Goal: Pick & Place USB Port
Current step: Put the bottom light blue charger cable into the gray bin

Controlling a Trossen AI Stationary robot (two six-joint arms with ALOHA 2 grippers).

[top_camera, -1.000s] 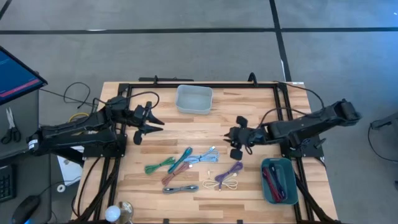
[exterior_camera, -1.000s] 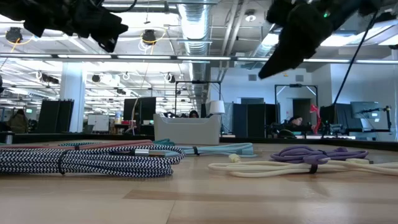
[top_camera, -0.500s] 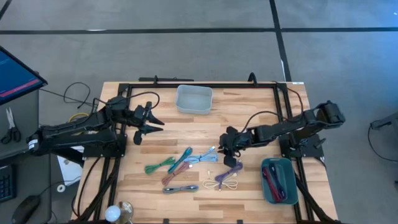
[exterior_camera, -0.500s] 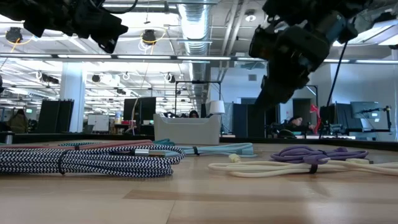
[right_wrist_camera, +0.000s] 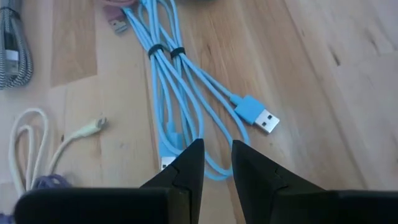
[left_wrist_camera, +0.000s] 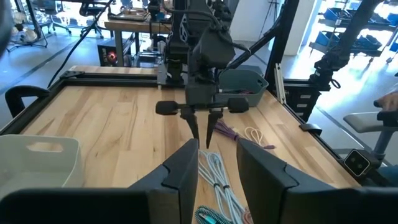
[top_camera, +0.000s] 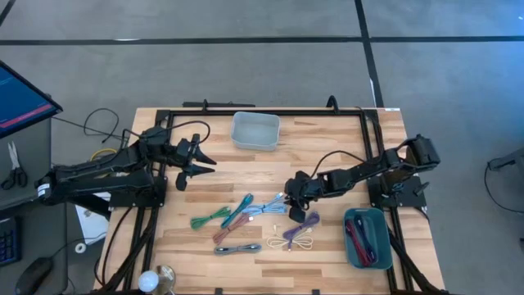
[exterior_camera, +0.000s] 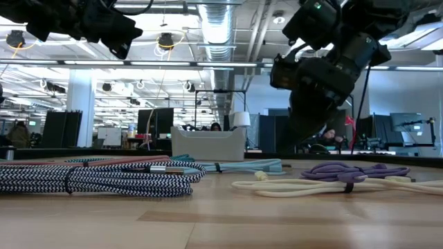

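Two light blue USB cables, each coiled and tied with a dark band, lie flat on the wooden table near its middle. The right gripper hangs just above the coils' looped ends, its 2 fingers parted by a narrow gap with nothing between them. At 5 o'clock of the blue cables lie a purple cable and a cream cable; at 8 o'clock, a green cable. A grey bin sits at 12 o'clock. The left gripper waits at 10 o'clock, jaws slightly parted, empty.
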